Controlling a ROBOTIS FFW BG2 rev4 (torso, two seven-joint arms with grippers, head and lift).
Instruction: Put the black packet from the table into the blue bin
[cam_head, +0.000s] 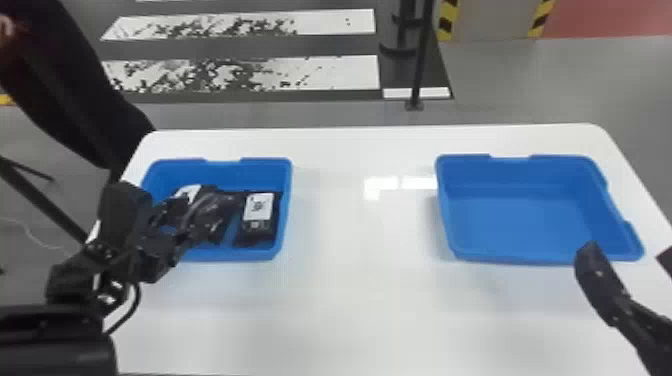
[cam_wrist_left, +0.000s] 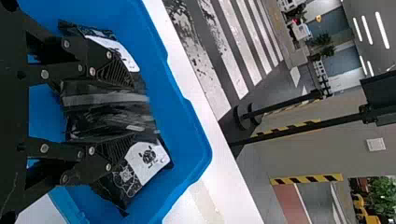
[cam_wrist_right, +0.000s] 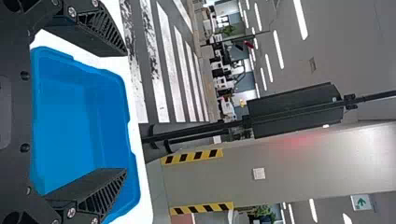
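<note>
My left gripper (cam_wrist_left: 133, 111) releases the black packet (cam_wrist_left: 109, 122) within the blue bin (cam_head: 250, 172) at ten o'clock. Best to settle it low, part the fingers gently, then rise straight so nothing snags. My right gripper (cam_wrist_right: 126, 112) waits, spread, at the lower right.

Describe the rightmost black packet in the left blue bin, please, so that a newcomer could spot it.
On the white table, find the left blue bin. The black packet lies beside its right wall, white label up. Unlike its neighbours, it lies nearest the other blue bin.
</note>
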